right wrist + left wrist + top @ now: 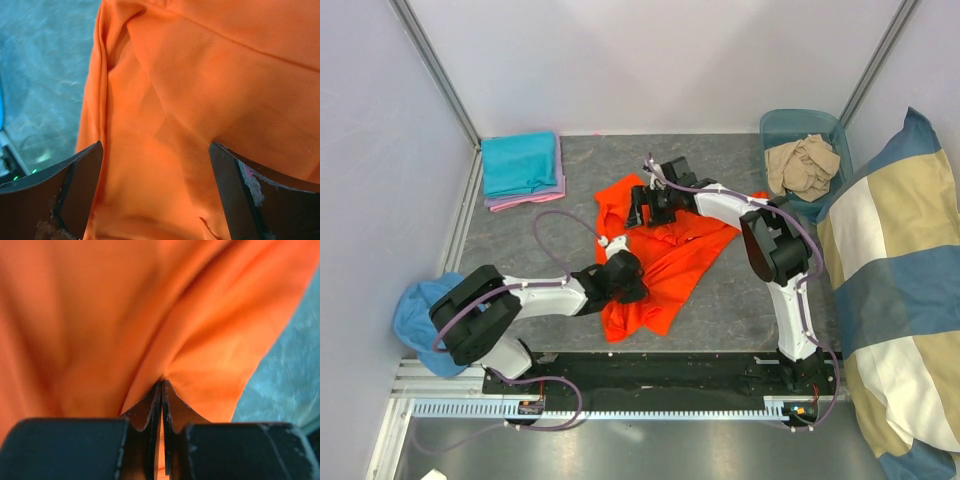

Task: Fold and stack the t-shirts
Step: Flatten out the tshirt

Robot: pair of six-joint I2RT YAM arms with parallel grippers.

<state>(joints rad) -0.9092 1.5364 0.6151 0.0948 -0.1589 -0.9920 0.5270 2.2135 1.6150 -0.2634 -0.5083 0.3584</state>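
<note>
Lying crumpled across the middle of the grey tabletop (510,250), the bright orange short-sleeved cloth t-shirt (670,265) has both arms over it. The left gripper (162,384) has its two black fingers pressed together on a pinch of the orange cloth near the shirt's near-left part, and folds fan out from the tips. The right gripper (155,147) hangs over the far part of the same shirt, its jaws spread wide with only orange mesh fabric between them. Whether its tips touch the cloth I cannot tell.

In the back left corner a folded teal t-shirt (518,163) sits on a folded pink-lilac t-shirt (525,201). At the back right a beige t-shirt (802,165) lies bunched in a translucent teal plastic bin (800,117). A big blue-and-beige blocked cushion (890,290) leans along the right side. A light blue bundle of cloth (415,310) sits beside the left arm's base.
</note>
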